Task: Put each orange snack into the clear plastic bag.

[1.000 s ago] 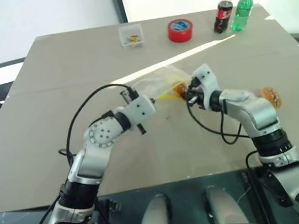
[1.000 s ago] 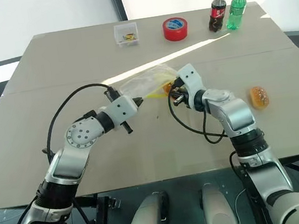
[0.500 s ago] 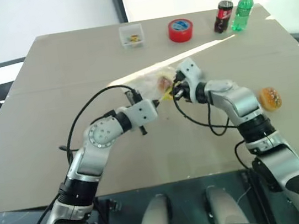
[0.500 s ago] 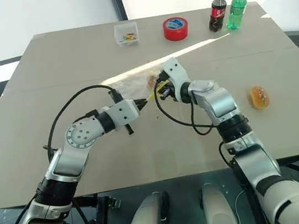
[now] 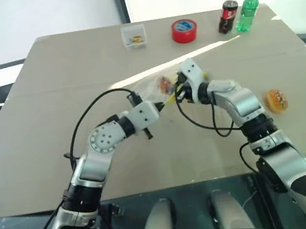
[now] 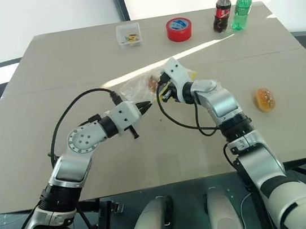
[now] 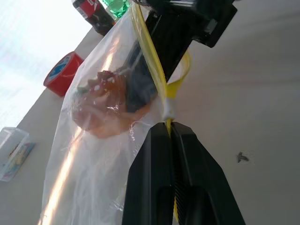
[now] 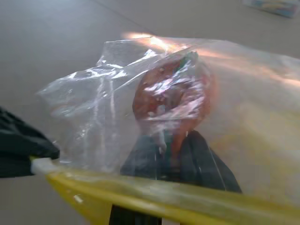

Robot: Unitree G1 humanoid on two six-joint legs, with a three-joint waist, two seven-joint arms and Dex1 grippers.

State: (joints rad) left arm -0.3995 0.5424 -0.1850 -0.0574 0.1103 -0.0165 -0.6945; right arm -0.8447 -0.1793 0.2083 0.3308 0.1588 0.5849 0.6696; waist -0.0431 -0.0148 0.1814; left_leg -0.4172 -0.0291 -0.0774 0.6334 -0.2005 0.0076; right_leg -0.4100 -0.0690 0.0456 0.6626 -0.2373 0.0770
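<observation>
Above the table's (image 5: pixel 62 161) middle, hanging off the surface: the clear plastic bag (image 5: pixel 152 87), with the left gripper (image 7: pixel 169 125) pressing its fingers together on the bag's yellow strip (image 7: pixel 150 61) at the mouth's corner. Reaching into the open mouth from the 3 o'clock side, the right gripper (image 8: pixel 174 143), pinching one orange snack (image 8: pixel 171 98) between black fingertips inside the crinkly film. Lying alone on the table at 3 o'clock of the bag, well apart from it and past the right arm: the second orange snack (image 5: pixel 276 100). Standing along the far edge, toward 12 and 1 o'clock: a small clear box (image 5: pixel 134 36), a red tape roll (image 5: pixel 184 30), a cola bottle (image 5: pixel 228 11) and a green bottle (image 5: pixel 247 9) just beside each other.
</observation>
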